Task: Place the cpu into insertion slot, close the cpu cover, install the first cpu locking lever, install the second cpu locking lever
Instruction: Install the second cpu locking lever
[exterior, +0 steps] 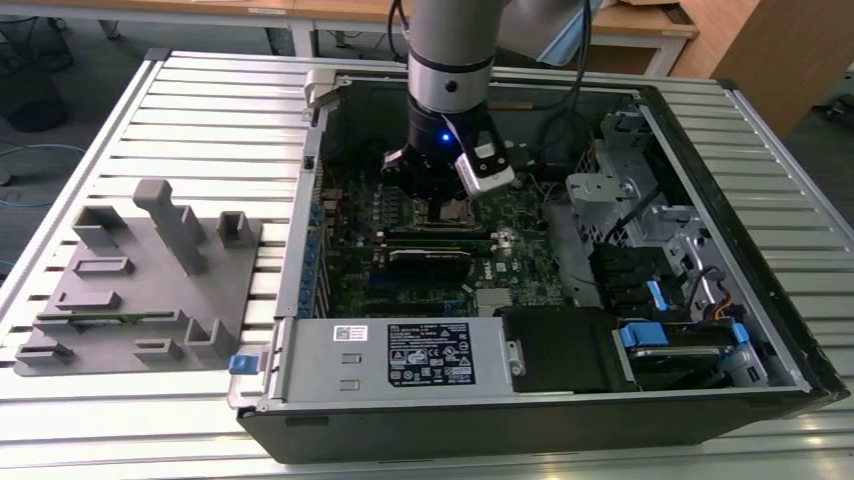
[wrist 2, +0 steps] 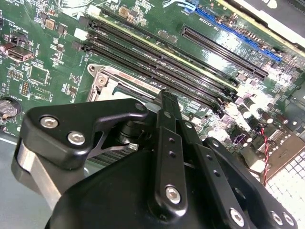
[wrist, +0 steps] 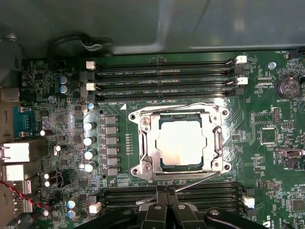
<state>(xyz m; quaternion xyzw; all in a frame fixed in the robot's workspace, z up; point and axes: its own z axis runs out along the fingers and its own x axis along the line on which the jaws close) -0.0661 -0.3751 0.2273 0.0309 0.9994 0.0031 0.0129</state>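
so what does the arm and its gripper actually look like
The arm is a round silver-grey tube with black joint bands and a small blue light low on its wrist. A white box-shaped camera module is strapped beside it. The gripper is matte black, built of flat linkage bars fastened with silver screws.

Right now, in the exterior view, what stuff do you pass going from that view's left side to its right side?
Grey fixture block → blue clip → white label → gripper over the green motherboard → blue-handled drive bay → computer case wall.
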